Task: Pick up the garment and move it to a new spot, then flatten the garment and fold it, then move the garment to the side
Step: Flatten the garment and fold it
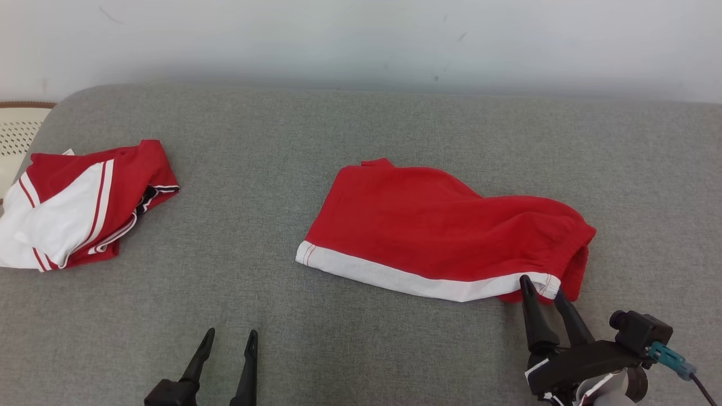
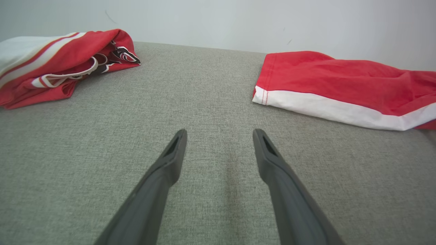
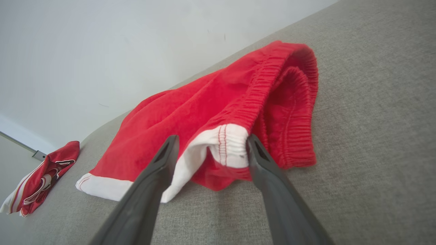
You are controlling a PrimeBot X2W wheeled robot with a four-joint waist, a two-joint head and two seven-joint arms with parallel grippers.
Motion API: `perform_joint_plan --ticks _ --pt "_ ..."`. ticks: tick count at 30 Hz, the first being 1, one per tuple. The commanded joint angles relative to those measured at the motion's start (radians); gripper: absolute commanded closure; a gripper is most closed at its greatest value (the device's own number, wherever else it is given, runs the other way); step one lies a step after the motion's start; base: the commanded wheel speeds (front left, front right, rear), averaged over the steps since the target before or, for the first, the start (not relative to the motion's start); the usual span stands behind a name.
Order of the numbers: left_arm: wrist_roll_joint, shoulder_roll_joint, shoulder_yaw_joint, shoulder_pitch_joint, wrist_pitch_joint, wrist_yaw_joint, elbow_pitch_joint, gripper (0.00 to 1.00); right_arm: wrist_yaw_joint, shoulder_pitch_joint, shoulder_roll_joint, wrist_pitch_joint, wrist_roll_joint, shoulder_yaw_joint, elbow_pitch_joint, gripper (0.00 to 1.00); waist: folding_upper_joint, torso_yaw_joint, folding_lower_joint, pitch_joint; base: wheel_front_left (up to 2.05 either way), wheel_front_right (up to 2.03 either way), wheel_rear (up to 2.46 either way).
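Red shorts look rumpled still, so flattening, folding and moving them aside seem left. Right claw sits open around the waistband corner, left claw open over bare cushion.

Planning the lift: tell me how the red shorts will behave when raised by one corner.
Likely floppy: the red shorts lie in soft wrinkles, so they should sag from the pinch. Probably light, being thin cloth. The gathered waistband at the open right gripper looks thicker, likely grippier.
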Motion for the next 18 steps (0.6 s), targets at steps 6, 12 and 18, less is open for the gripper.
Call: perform_joint_plan --ticks 6,12,18 --pt "0.003 0.001 -0.005 0.003 -0.004 -0.004 0.004 0.0 0.0 -0.033 -0.016 0.0 0.01 0.029 0.047 0.0 -0.0001 0.01 -0.0001 0.0 0.0 0.0 0.0" --pt "0.004 0.0 0.002 0.013 -0.004 -0.003 0.0 0.0 0.0 -0.045 -0.025 0.0 0.033 0.053 0.058 0.0 -0.0001 0.024 -0.0001 -0.004 0.0 0.0 0.0" --pt "-0.003 0.0 0.003 0.022 -0.004 0.001 -0.003 0.0 0.0 -0.005 -0.038 0.0 0.079 0.066 0.02 0.11 -0.0001 0.026 -0.0001 -0.008 0.0 0.0 0.0"
